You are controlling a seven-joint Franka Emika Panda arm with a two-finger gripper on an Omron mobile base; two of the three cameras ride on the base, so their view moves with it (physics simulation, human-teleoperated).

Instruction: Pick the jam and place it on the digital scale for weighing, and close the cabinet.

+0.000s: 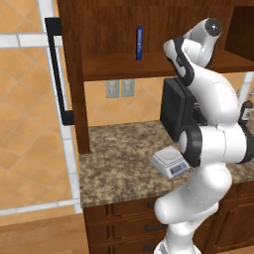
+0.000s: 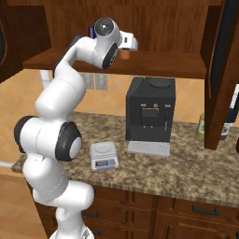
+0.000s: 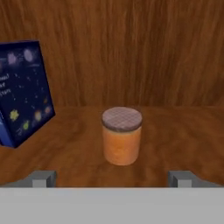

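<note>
The jam point(image 3: 122, 135), a squat orange-brown jar with a darker lid, stands upright on the wooden shelf of the cabinet point(image 1: 124, 67). My gripper point(image 3: 112, 179) is open just in front of it. Its fingertips point(image 3: 41, 178) stand wide apart on either side of the jar's line and hold nothing. From the right base view the hand reaches into the cabinet, with the jam point(image 2: 124, 54) peeking out just below it. The digital scale point(image 2: 103, 154), light grey with a bluish display, sits bare on the counter below, left of the coffee machine; it is also on the granite point(image 1: 170, 161).
A blue box point(image 3: 24, 92) stands on the shelf left of the jar. The cabinet doors hang open, one at the left point(image 1: 57, 74) and one at the right point(image 2: 219, 70). A black coffee machine point(image 2: 150, 114) sits under the shelf. Bottles point(image 2: 201, 126) stand at the counter's right.
</note>
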